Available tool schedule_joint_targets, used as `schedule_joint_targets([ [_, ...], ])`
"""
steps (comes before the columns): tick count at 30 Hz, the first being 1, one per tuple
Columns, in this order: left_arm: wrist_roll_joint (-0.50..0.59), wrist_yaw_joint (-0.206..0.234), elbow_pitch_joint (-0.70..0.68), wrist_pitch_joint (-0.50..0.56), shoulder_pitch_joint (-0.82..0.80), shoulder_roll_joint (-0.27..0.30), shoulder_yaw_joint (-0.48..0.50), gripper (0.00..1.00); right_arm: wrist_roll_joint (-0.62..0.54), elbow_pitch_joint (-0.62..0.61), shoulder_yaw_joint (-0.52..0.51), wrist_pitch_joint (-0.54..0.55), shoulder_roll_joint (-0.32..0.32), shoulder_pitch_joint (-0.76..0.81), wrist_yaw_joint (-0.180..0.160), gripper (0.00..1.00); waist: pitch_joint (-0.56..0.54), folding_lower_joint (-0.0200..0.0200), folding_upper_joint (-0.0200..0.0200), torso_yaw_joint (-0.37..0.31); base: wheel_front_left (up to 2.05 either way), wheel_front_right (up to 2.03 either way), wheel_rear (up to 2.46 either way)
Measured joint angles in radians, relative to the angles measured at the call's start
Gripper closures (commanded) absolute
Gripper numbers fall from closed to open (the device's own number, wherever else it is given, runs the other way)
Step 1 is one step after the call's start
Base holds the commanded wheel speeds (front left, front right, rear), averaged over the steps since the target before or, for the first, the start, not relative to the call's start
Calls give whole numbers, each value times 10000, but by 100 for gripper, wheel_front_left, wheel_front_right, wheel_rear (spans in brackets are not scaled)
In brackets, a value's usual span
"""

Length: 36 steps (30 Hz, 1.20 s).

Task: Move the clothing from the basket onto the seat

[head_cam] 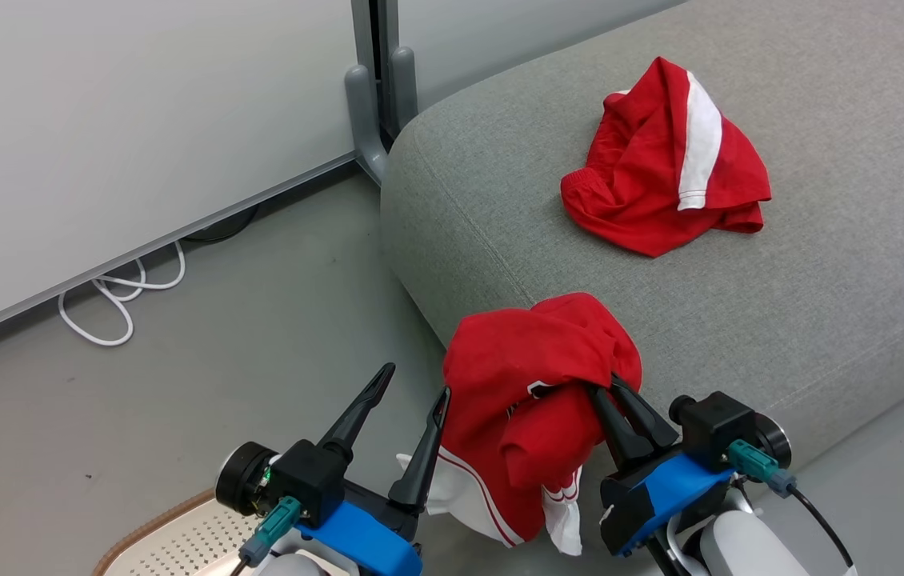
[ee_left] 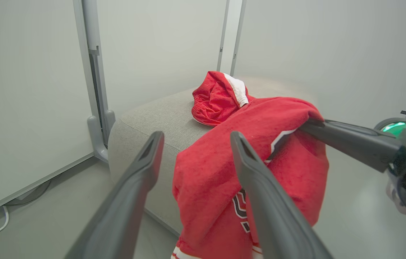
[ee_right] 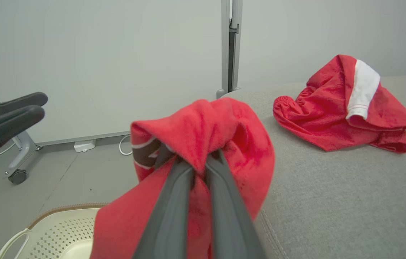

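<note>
right gripper [head_cam: 606, 390]: closed on a red garment [head_cam: 524, 376], which is held up at the front edge of the grey sofa [head_cam: 820, 280], contact not discernible | left gripper [head_cam: 416, 382]: spread wide, nothing held, just beside that garment | second red garment [head_cam: 668, 160]: laid crumpled on the sofa top | laundry basket [head_cam: 172, 536]: seen on the floor beneath the left gripper

The head view looked steeply down on the seat [head_cam: 820, 304]. Both wrist views sat low, facing the far wall [ee_right: 116, 54]. All shared the lying garment [head_cam: 644, 176] and, close up, the held garment [head_cam: 516, 376].
</note>
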Motion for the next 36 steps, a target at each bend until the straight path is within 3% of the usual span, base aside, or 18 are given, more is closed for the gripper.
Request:
schedule_joint_targets([
  [8, -13, -2, 21, 0, -8, 31, -52, 0, 33, -2, -58, -36, 0, 81, 0, 100, 18, 0, 0, -208, 0, 0, 0],
  [28, -56, -2, 2, 0, -159, 192, -125, 0, 305, -71, -278, -84, 0, -121, 0, 100, 282, 0, 0, 65, 0, 0, 0],
  [31, -2, -2, -38, 0, -192, 290, -75, 0, 1126, -192, -556, -73, 4, -422, 0, 100, 493, 0, 0, 64, 0, 0, 0],
  [36, 92, -2, -184, 0, -428, 546, 36, 0, 1455, -385, -1557, 217, -8, -1707, 0, 100, 1044, 0, 0, 17, 0, 0, 0],
])
